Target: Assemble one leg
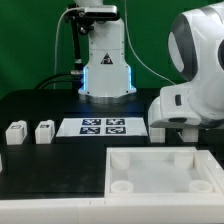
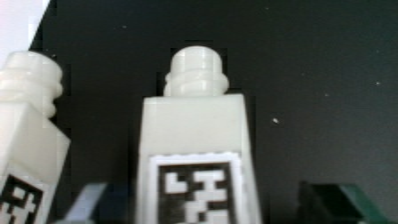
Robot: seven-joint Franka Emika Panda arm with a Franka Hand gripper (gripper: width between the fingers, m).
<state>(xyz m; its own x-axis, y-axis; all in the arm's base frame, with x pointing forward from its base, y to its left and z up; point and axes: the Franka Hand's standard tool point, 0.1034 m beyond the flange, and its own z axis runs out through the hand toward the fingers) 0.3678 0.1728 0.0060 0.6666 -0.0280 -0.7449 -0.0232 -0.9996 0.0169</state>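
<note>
In the wrist view a white leg (image 2: 196, 120) lies on the black table, its threaded peg pointing away and its marker tag (image 2: 192, 185) facing up. My gripper (image 2: 217, 205) is open, with one finger (image 2: 98, 200) on each side of this leg and dark gaps between them. A second leg (image 2: 27, 130) lies just beside it. In the exterior view two more legs (image 1: 16, 131) (image 1: 45, 131) stand at the exterior view's left. The gripper itself is hidden there behind the white arm (image 1: 185, 100).
The large flat white piece with raised corner sockets (image 1: 165, 170) lies at the front. The marker board (image 1: 104, 126) lies mid-table, in front of the robot base (image 1: 105, 70). A green backdrop stands behind.
</note>
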